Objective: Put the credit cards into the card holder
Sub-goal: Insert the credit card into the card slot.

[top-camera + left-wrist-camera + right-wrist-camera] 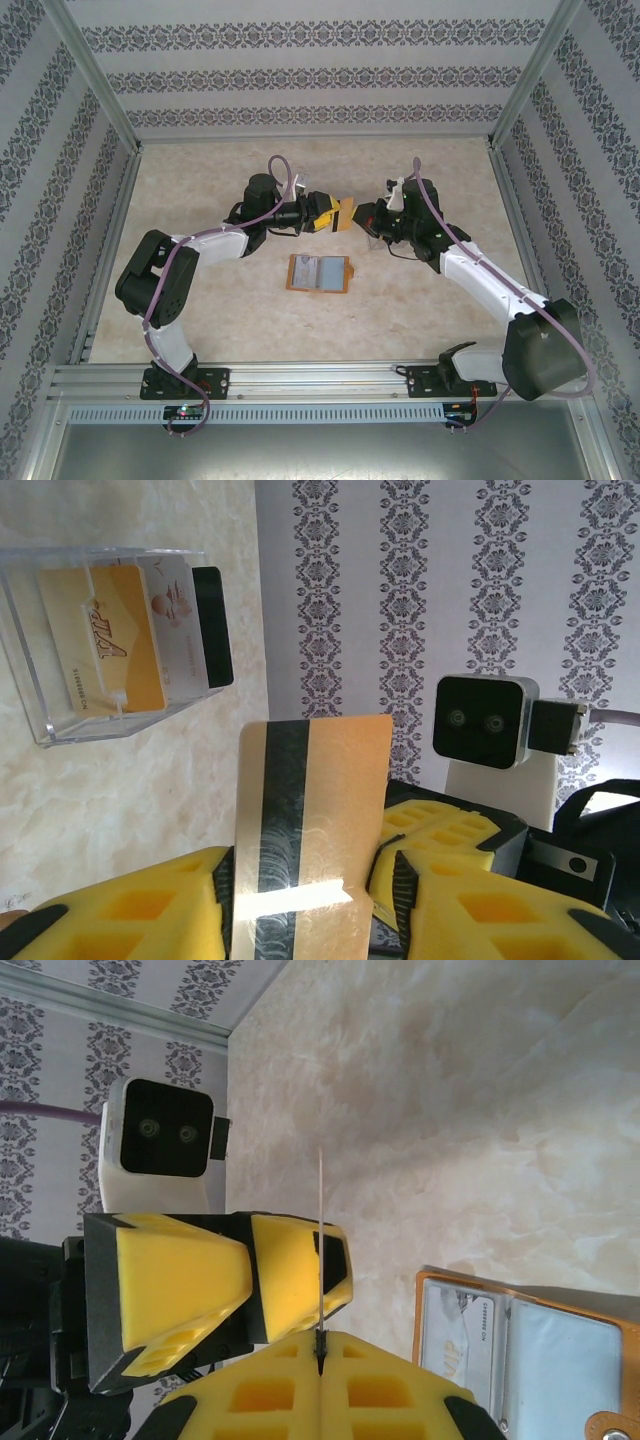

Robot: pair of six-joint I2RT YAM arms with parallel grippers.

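An orange-gold credit card (315, 800) with a black stripe hangs above the table between both grippers. My left gripper (310, 870) is closing on its two long edges. My right gripper (320, 1345) is shut on its flat faces, so the card (320, 1240) shows edge-on there. From above, the card (347, 215) bridges the left gripper (333, 213) and the right gripper (363, 215). The card holder (318, 273) lies open on the table below them. A white card (460, 1350) sits in one grey pocket of the holder (610, 1330).
A clear plastic box (40, 650) stands on the table, holding an orange-yellow card (100, 640), a white one and a black one. Patterned walls and metal rails (105, 250) surround the marble tabletop (210, 170).
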